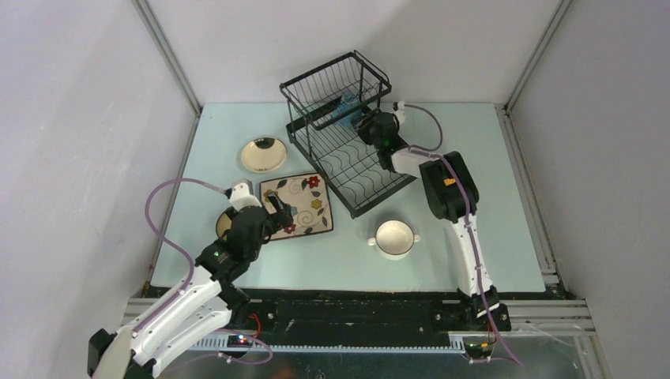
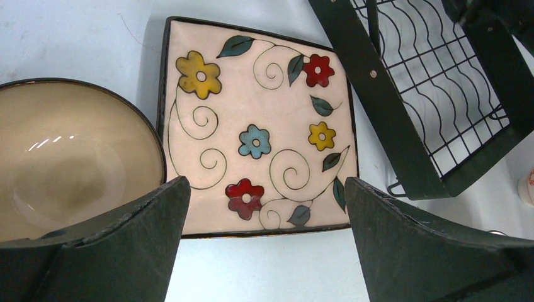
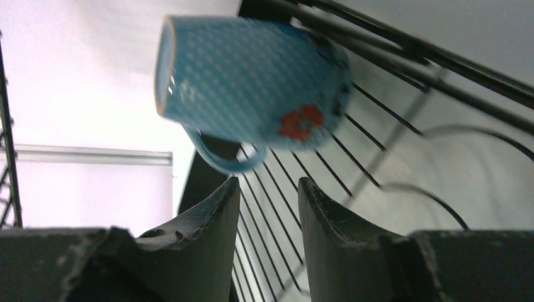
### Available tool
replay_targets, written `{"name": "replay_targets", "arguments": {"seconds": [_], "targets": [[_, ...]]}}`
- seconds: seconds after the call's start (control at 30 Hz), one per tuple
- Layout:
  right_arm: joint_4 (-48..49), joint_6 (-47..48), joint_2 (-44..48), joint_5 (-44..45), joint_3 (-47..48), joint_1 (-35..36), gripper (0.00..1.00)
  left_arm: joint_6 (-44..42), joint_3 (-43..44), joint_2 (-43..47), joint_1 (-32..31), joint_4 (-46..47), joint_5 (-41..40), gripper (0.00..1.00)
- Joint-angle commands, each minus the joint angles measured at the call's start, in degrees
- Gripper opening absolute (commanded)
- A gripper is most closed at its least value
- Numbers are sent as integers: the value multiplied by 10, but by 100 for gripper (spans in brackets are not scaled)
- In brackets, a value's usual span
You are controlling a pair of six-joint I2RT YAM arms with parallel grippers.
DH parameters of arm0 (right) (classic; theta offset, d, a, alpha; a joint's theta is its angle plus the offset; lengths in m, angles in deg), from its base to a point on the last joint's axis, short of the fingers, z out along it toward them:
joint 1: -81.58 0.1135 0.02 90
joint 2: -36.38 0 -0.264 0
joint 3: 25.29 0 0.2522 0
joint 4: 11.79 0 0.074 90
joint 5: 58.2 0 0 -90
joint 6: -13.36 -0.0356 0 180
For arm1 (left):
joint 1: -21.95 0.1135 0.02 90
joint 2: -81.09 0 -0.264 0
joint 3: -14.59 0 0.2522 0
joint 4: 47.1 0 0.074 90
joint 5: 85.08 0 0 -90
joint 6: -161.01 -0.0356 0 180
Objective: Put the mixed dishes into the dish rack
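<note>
From above we see only a sliver of the bowl point(image 1: 223, 226) under the left arm, and in the left wrist view the picture's left edge and the left gripper point(image 2: 266, 182) cut it off. There the dish rack point(image 2: 403, 126) runs out past the top and right edges, and a white scrap point(image 2: 526, 189) at the right edge is too little for us to name. The blue mug point(image 3: 252, 82) is blurred in the right wrist view, and from above the rack's wires half hide it.
</note>
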Motion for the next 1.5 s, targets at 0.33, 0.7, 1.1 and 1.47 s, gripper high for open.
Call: {"name": "replay_targets", "arguments": {"seconds": [0.33,0.7,1.1,1.47], "targets": [[-50,198,450,-91,-372,-29,47,4,19,7,8,3,2,100],[-276,280,649,-128,-469,-41,62,-12,46,-14,8,-21,66,100],[-366,361,714,-178,-501,-54,89,30,55,-30,141,-69,165,100],[-312,409,720,-60,-516,103,96,60,97,-3,352,-194,157,100]]}}
